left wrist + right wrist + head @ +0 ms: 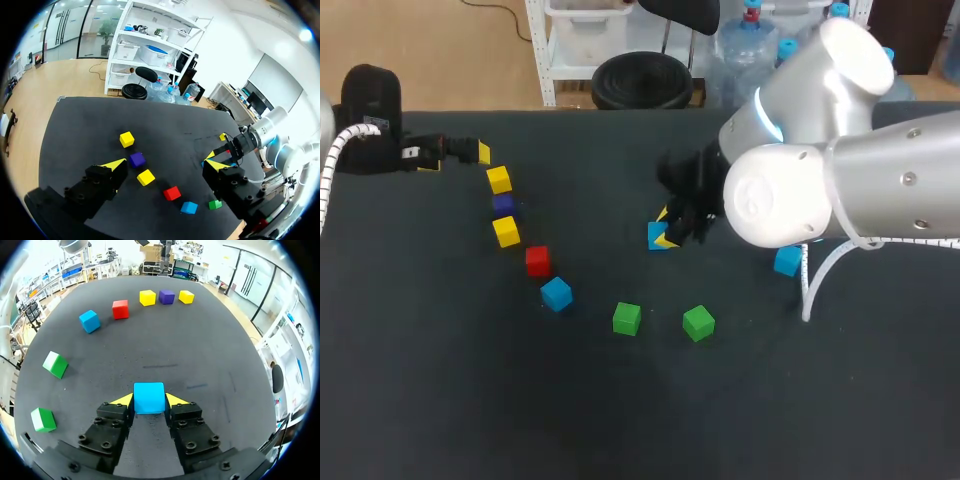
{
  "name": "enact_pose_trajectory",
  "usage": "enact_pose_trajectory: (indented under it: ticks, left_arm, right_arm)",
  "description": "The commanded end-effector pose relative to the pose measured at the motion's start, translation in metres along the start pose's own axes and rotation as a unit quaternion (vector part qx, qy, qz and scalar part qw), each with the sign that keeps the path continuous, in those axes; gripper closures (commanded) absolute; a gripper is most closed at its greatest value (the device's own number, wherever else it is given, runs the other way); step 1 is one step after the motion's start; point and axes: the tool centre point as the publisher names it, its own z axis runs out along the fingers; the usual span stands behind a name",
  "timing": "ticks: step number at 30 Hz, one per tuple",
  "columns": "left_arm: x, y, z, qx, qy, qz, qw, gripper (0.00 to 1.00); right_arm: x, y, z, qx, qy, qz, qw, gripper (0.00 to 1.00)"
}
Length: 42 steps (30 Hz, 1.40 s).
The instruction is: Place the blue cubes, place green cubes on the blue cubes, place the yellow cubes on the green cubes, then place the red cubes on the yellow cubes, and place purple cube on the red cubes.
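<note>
Bench (440, 400) in the head view, read left to right. Near the far left corner the left fingers (112, 167) stand wide apart and hold nothing. Just beside them a curved line of cubes runs toward the near edge: far yellow cube (499, 180), purple cube (503, 203), near yellow cube (506, 232), red cube (537, 261), loose blue cube (556, 294). Closer to the near edge, around the middle, lie the left green cube (626, 319) and the right green cube (698, 323), apart from each other. At mid-bench the right fingers (122, 400) are letting go of the blue cube (149, 397) between them, opening from opposite flat faces; whether it rests on the bench or hangs just above it cannot be told. A third blue cube (787, 261) shows partly under the right arm. The cubes look small, rigid and light. Their smooth faces may slip, so a centred, square hold on parallel faces is judged best.
</note>
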Motion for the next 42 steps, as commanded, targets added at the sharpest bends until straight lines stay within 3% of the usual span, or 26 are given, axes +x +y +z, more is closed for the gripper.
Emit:
enact_pose_trajectory:
  ticks: [1, 8, 12, 18, 27, 32, 38, 42]
  left_arm:
    - [0.0, 0.0, 0.0, -0.001, 0.0, 0.0, 1.0, 0.0]
    - [0.0, 0.0, 0.0, -0.001, 0.0, 0.0, 1.0, 0.0]
    - [0.0, 0.0, 0.0, -0.001, 0.0, 0.0, 1.0, 0.0]
    - [0.0, 0.0, 0.0, -0.001, 0.0, 0.0, 1.0, 0.0]
    - [0.0, 0.0, 0.0, -0.001, 0.0, 0.0, 1.0, 0.0]
    - [0.0, 0.0, 0.0, -0.001, 0.0, 0.0, 1.0, 0.0]
    - [0.0, 0.0, 0.0, -0.001, 0.0, 0.0, 1.0, 0.0]
    - [0.0, 0.0, 0.0, -0.001, 0.0, 0.0, 1.0, 0.0]
  right_arm:
    - [0.0, -0.002, 0.002, -0.004, -0.003, -0.001, 1.0, 0.61]
    - [0.0, -0.002, 0.002, -0.004, -0.005, -0.001, 1.0, 0.5]
    - [0.0, -0.002, 0.001, -0.005, -0.006, -0.001, 1.0, 0.16]
    - [-0.001, 0.0, -0.011, -0.001, -0.004, 0.001, 1.0, 0.0]
    - [0.001, 0.012, -0.052, 0.005, 0.005, -0.006, 1.0, 0.0]
    - [0.009, 0.025, -0.08, -0.027, 0.01, -0.072, 0.997, 0.0]
    - [0.03, 0.034, -0.102, -0.087, 0.024, -0.163, 0.982, 0.0]
    - [0.045, 0.035, -0.107, -0.141, 0.016, -0.24, 0.96, 0.0]
